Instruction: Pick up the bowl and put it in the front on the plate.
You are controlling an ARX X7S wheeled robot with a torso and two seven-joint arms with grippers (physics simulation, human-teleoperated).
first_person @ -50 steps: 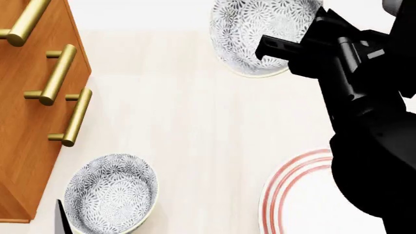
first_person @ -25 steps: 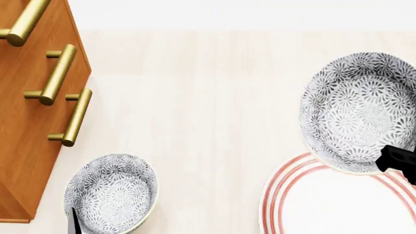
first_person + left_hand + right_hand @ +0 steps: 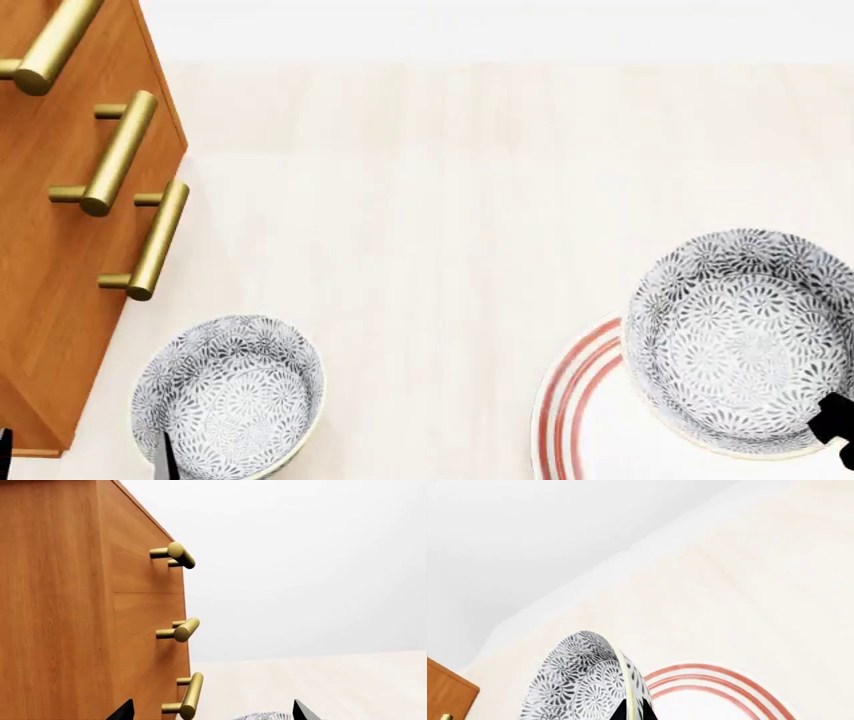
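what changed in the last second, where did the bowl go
The bowl, pinched at its rim by the right gripper, was carried from the far side of the table toward the robot and now hangs over the plate; whether it touches is unclear. The right arm has left the head view except for its tip. The other bowl, the cabinet and the plate stayed put.

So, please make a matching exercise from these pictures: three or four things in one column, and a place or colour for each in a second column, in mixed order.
Things:
1. bowl at the right gripper
2. second bowl
3. plate
4. handles

Descriptions:
a. brass-coloured, on the wooden cabinet
b. white with red rings
c. over the plate's edge
d. on the table beside the cabinet

Pairs: 1-c, 2-d, 3-b, 4-a
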